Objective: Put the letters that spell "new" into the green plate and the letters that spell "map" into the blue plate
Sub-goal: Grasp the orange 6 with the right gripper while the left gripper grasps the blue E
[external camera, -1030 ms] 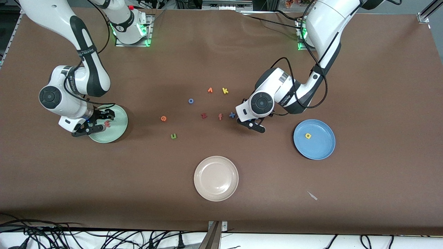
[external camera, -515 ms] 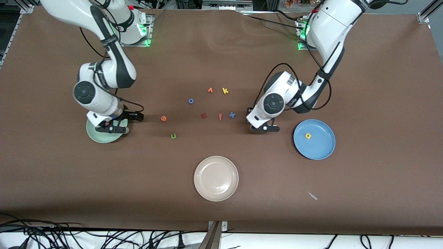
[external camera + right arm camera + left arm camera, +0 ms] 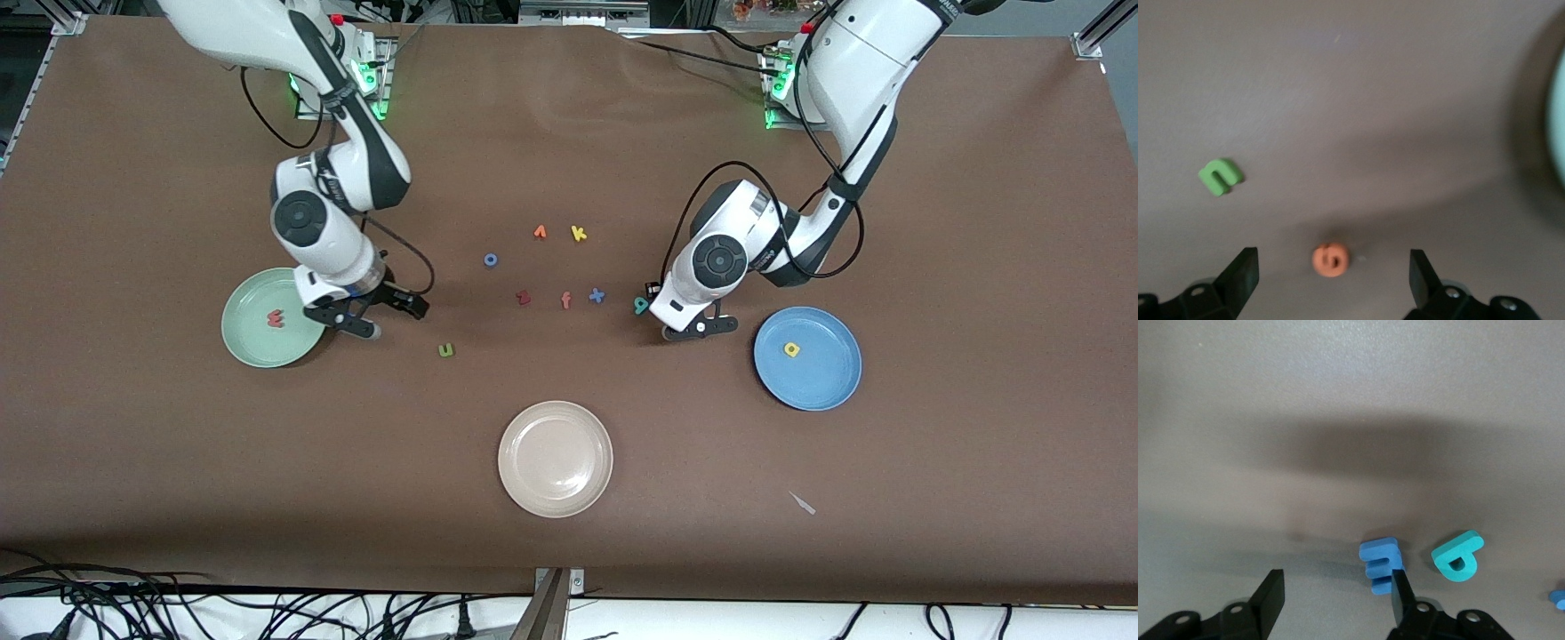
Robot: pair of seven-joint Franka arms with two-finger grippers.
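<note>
Reading the clock on the front view with twelve toward the robots' bases, the salmon-pink w (image 3: 276, 317) lies at the middle of the green plate (image 3: 244, 347), which sits toward the right arm's end of the table. The green n (image 3: 446, 350) lies on the bare table at about 3 o'clock from that plate, well apart from it. The orange e (image 3: 1331, 259) lies on the table too. The right gripper (image 3: 394, 320) hangs over the e with its fingers spread wide, one on each side and neither touching it. Toward the left arm's end, the yellow a (image 3: 790, 349) lies in the blue plate (image 3: 827, 382), slightly toward 10 o'clock of its centre. The teal p (image 3: 640, 305) lies on the table at 9 o'clock from that plate. Just beside the p is the blue m (image 3: 1381, 565). The left gripper (image 3: 698, 327) is low over the m, its fingers apart and unclamped, and the m lies against the inner face of one finger. A blue x (image 3: 597, 296) lies at 9 o'clock from the p, then a red-orange f (image 3: 566, 300) and a dark red z (image 3: 524, 298) in the same row. A yellow k (image 3: 579, 234), an orange letter (image 3: 540, 232) and a blue o (image 3: 490, 260) lie toward 12 o'clock of that row. A beige plate (image 3: 533, 480) sits at its 6 o'clock.
</note>
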